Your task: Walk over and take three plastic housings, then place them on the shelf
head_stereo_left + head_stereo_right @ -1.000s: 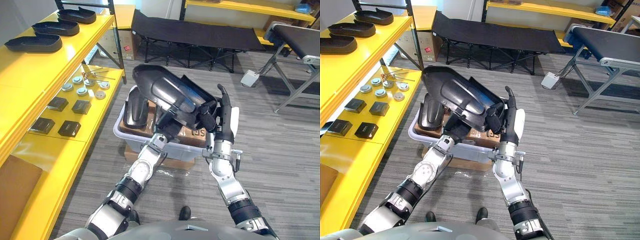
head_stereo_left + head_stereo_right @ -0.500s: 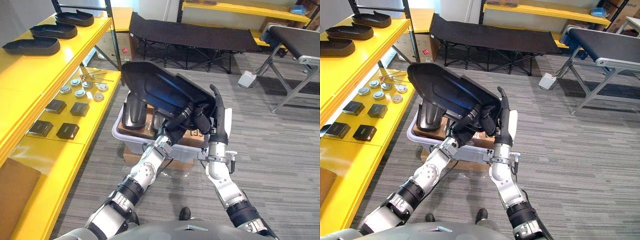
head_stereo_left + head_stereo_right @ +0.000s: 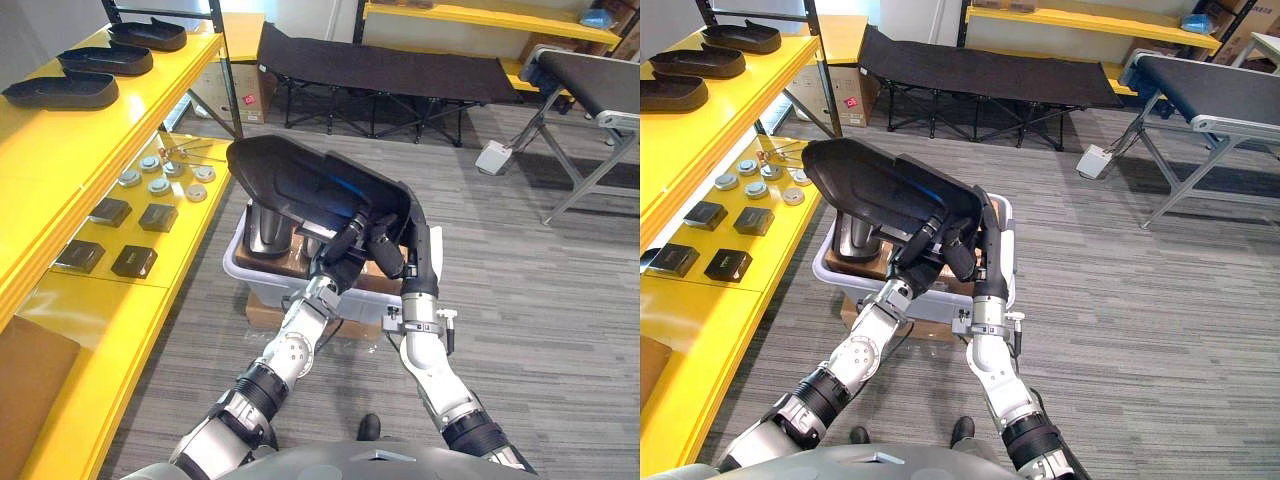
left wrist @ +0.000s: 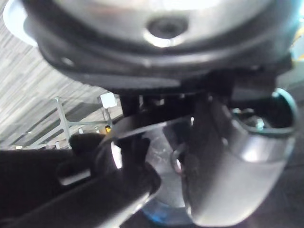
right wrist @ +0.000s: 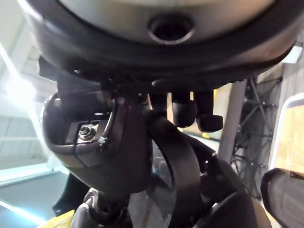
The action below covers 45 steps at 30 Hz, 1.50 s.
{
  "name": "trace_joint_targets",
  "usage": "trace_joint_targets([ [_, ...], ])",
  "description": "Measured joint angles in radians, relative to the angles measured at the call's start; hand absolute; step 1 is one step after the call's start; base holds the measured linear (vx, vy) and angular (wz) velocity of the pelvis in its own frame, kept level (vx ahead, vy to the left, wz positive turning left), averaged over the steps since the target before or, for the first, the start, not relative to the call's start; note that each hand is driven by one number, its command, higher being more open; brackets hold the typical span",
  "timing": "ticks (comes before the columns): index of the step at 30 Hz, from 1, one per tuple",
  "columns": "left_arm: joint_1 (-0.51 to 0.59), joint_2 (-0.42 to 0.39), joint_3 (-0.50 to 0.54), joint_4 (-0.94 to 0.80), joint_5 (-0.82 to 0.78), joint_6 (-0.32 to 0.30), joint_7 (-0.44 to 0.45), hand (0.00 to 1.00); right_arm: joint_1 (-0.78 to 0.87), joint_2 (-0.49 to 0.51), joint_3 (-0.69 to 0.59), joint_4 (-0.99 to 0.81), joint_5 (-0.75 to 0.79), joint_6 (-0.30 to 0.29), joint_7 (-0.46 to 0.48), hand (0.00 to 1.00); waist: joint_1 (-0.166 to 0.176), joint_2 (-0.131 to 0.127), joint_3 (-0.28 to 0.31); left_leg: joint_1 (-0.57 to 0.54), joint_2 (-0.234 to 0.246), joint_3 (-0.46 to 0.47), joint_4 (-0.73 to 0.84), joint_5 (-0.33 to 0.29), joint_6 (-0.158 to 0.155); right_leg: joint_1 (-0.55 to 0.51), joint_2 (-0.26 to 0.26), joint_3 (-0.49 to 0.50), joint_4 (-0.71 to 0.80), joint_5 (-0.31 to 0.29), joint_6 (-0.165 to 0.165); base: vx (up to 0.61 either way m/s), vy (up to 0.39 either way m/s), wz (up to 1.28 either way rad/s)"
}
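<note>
Holding one large black housing (image 3: pixel 310 185) up in the air over the pale bin (image 3: pixel 238 268), clear of its rim, broad end tipped toward the yellow shelf (image 3: pixel 130 100). Gripping it with the left hand (image 3: pixel 345 252), fingers curled round the narrow near end from beneath. Bracing it with the right hand (image 3: pixel 421 255), fingers curled round the edge just beside that grip. Second housing (image 3: pixel 268 225) lying flat inside the bin, on the side toward the shelf. Three similar black shells (image 3: pixel 62 90) laid in a row along the shelf's top level. Probably light for its bulk, thin-walled, stiff with a little spring, and glossy, so likely to slip and to swing when held by one end. Better taken at the rim, where fingers can hook over the lip, with the other palm against the belly to stop twisting. Worth watching the long free end near the shelf's dark post (image 3: pixel 228 70), and avoiding a hard squeeze on the thin wall. Best set down flat on a bare stretch of the top level, beside the shells lying there.
</note>
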Motion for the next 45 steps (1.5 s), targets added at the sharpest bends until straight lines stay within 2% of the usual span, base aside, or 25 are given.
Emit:
trace_joint_targets([
  [4, 0.026, -0.022, 0.027, -0.024, 0.007, -0.069, 0.011, 0.00, 0.036, 0.003, 0.037, 0.001, -0.002, -0.021, 0.006, 1.00, 0.000, -0.004, -0.002, 0.000, 0.000, 0.000, 0.000, -0.001, -0.001, -0.001, 0.001, 0.000, 0.000, 0.000, 0.000, 0.00, 0.000, 0.00],
  [7, 0.026, -0.028, 0.031, -0.034, 0.083, -0.132, 0.076, 0.00, 0.046, 0.028, 0.065, 0.001, -0.001, -0.026, 0.020, 1.00, 0.000, -0.010, -0.006, 0.000, 0.000, 0.000, 0.000, -0.001, -0.001, 0.000, 0.000, 0.000, 0.000, -0.001, -0.001, 0.00, 0.000, 0.00],
  [12, 0.031, -0.031, 0.099, -0.082, 0.365, -0.175, 0.264, 0.00, 0.054, 0.031, 0.070, -0.001, 0.001, -0.014, 0.026, 1.00, 0.002, -0.020, -0.011, 0.001, 0.000, 0.000, -0.002, -0.001, -0.001, 0.000, 0.001, 0.000, 0.000, -0.001, -0.002, 0.00, 0.000, 0.00],
  [17, 0.033, -0.031, 0.226, -0.190, 0.662, -0.228, 0.437, 0.00, 0.120, 0.024, 0.069, -0.001, 0.044, 0.053, 0.038, 1.00, 0.000, -0.020, -0.011, 0.000, 0.000, -0.001, 0.001, -0.001, -0.002, 0.001, 0.001, -0.006, 0.005, -0.002, -0.002, 0.00, 0.000, 0.00],
  [22, 0.067, -0.025, 0.306, -0.227, 0.951, -0.237, 0.583, 0.00, 0.120, 0.025, 0.063, -0.009, 0.099, 0.066, 0.055, 1.00, -0.002, -0.015, -0.015, 0.001, -0.001, -0.001, 0.001, -0.002, -0.003, 0.001, 0.001, -0.009, 0.002, -0.004, -0.005, 0.00, 0.000, 0.00],
  [26, 0.129, 0.011, 0.359, -0.226, 1.113, -0.185, 0.657, 0.00, 0.130, 0.025, 0.043, -0.034, 0.133, 0.067, 0.092, 1.00, -0.005, -0.006, -0.019, 0.001, -0.001, 0.000, 0.001, -0.003, -0.004, -0.001, 0.002, -0.009, 0.000, -0.007, -0.010, 0.00, 0.000, 0.00],
  [30, 0.189, 0.056, 0.421, -0.226, 1.181, -0.155, 0.667, 0.00, 0.181, 0.024, -0.038, -0.071, 0.159, 0.067, 0.123, 1.00, -0.006, 0.010, -0.029, 0.001, -0.001, 0.004, 0.001, -0.007, -0.007, -0.002, 0.002, -0.008, 0.000, -0.008, -0.010, 0.00, 0.000, -0.01],
  [33, 0.222, 0.089, 0.454, -0.227, 1.191, -0.153, 0.646, 0.00, 0.216, 0.020, -0.099, -0.071, 0.170, 0.073, 0.132, 1.00, -0.005, 0.022, -0.035, 0.002, -0.001, 0.007, 0.001, -0.010, -0.007, -0.003, 0.003, -0.004, 0.000, -0.008, -0.011, 0.00, 0.000, -0.04],
  [35, 0.270, 0.112, 0.486, -0.245, 1.172, -0.153, 0.575, 0.00, 0.244, 0.016, -0.150, -0.070, 0.199, 0.074, 0.149, 1.00, -0.006, 0.032, -0.041, 0.003, -0.001, 0.013, 0.001, -0.013, -0.008, -0.005, 0.002, 0.000, 0.000, -0.009, -0.011, 0.00, 0.000, -0.07],
  [41, 0.442, 0.131, 0.478, -0.412, 1.047, -0.156, 0.350, 0.00, 0.277, -0.016, -0.211, -0.070, 0.238, 0.075, 0.235, 1.00, -0.004, 0.048, -0.042, 0.004, -0.001, 0.022, 0.001, -0.022, -0.013, -0.009, 0.002, 0.008, 0.000, -0.010, -0.012, 0.01, 0.002, -0.04],
  [45, 0.504, 0.132, 0.486, -0.466, 1.026, -0.156, 0.276, 0.00, 0.277, -0.018, -0.217, -0.072, 0.278, 0.078, 0.302, 1.00, 0.002, 0.064, -0.045, 0.004, 0.000, 0.018, 0.001, -0.024, -0.015, -0.005, 0.003, 0.003, 0.000, -0.011, -0.013, 0.00, 0.002, 0.03],
])
